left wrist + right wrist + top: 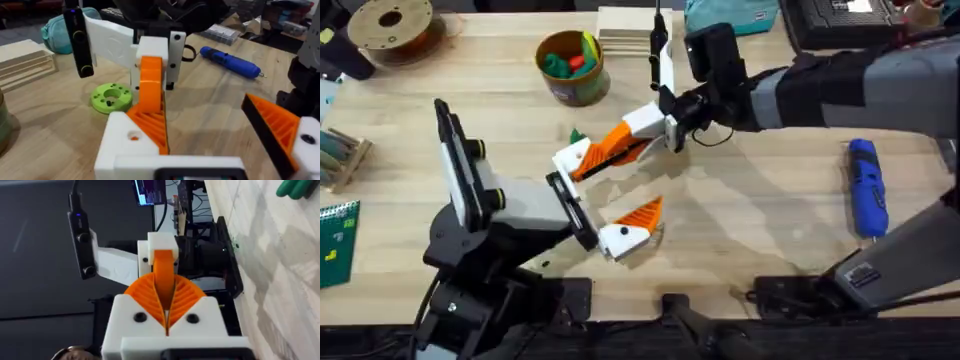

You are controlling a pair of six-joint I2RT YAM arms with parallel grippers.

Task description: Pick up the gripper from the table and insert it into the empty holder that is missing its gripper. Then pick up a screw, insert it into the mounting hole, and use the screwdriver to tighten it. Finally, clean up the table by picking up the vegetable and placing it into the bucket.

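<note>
My right gripper [658, 128] reaches in from the right and is shut on the tip of the orange gripper [617, 146]. In the right wrist view its orange pads [145, 292] pinch that wedge [164, 270]. The wedge's other end sits at the white holder [572, 160], which is the far finger mount of my left arm [125, 145]. My left gripper [635, 180] is open wide; its near finger [632, 226] carries an orange pad. The dark green vegetable [576, 135] lies just beyond the holder. The blue screwdriver [867, 186] lies at the right. The bucket [570, 70] stands at the back. A screw stands in the bright green disc.
A brown spool [392, 30] sits at the back left, and wooden blocks [625, 30] and a teal pouch [730, 15] at the back. A bright green disc [111, 96] lies by the grippers. A green card [338, 240] lies at the left edge.
</note>
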